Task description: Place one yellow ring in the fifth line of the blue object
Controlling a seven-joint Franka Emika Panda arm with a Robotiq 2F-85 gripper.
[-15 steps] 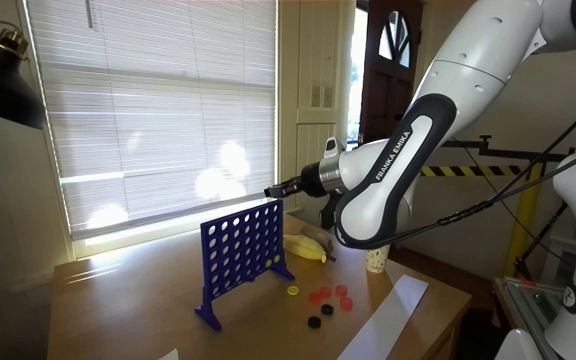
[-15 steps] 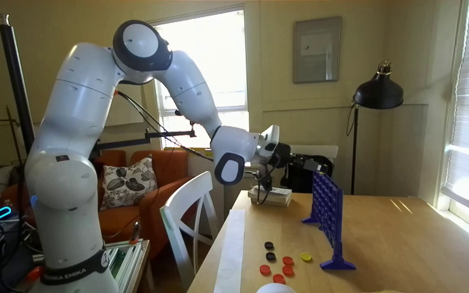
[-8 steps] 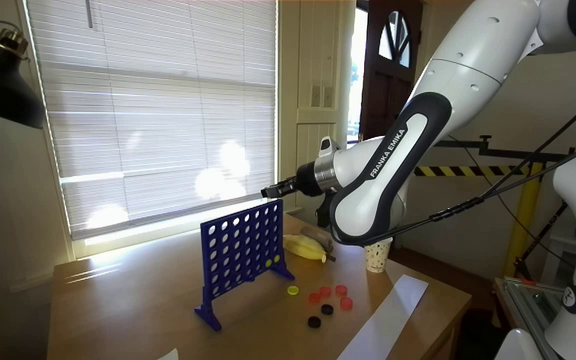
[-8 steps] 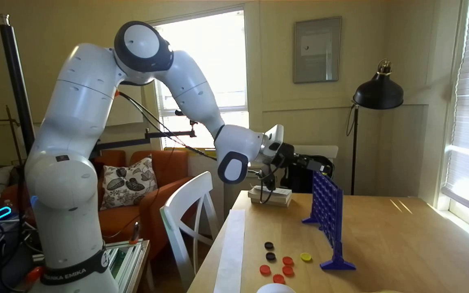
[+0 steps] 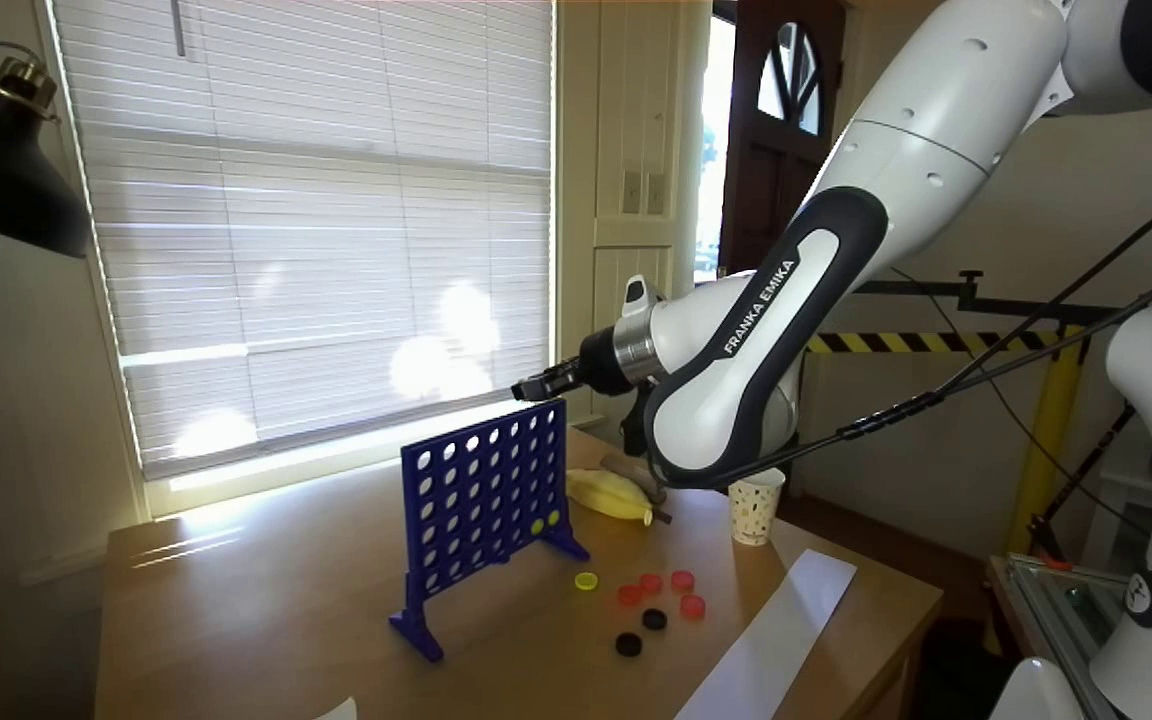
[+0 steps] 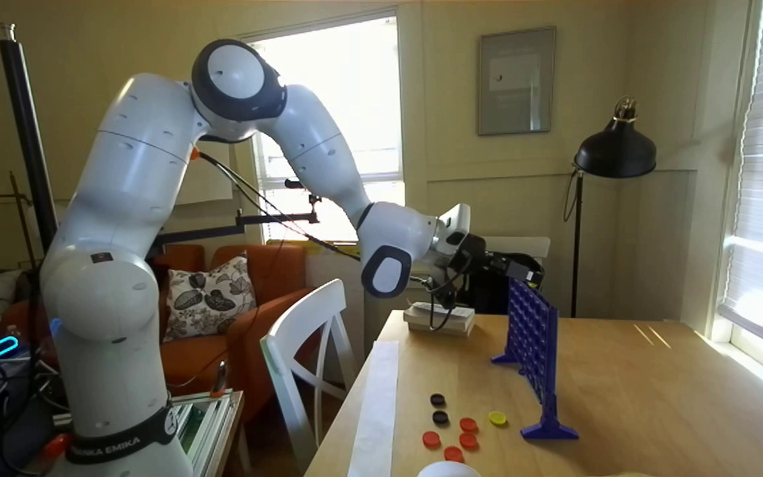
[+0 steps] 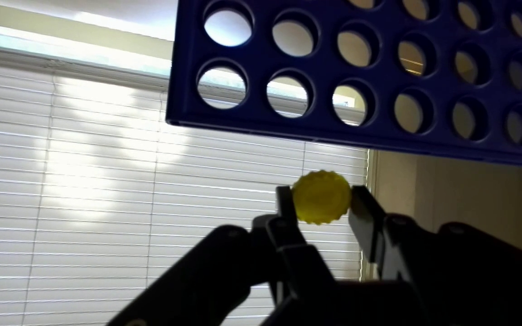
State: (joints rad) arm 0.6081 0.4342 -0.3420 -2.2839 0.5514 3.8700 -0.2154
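In the wrist view, the fingers (image 7: 287,203) held the yellow ring (image 7: 322,197), pinching it by its ridged rim between their tips. Farther back they ran together into a dark mass in which little could be made out. The blue frame (image 7: 381,74) took up the upper right of that view, cut off at the top and right edges. The window blinds (image 7: 107,194) showed in a gap between ring and frame, so the 2 were apart; which slot the ring stood nearest could not be told.

In both exterior views the tips showed just above the frame's top edge, and the ring was too small and dim to make out surely (in an exterior view the tips also merged with a black object (image 6: 487,295) behind them). There the frame was seen nearly edge-on, its holes hard to tell apart.

On the counter (image 5: 276,620) lay a loose yellow disc (image 5: 586,581), 4 red discs (image 5: 682,580) and 2 black discs (image 5: 654,619), and 2 of the frame's lowest holes showed yellow. Whether the banana-like thing (image 5: 608,493) ran on behind the frame was unclear. A white rounded object (image 6: 449,470) was cut off by the lower edge of an exterior view.
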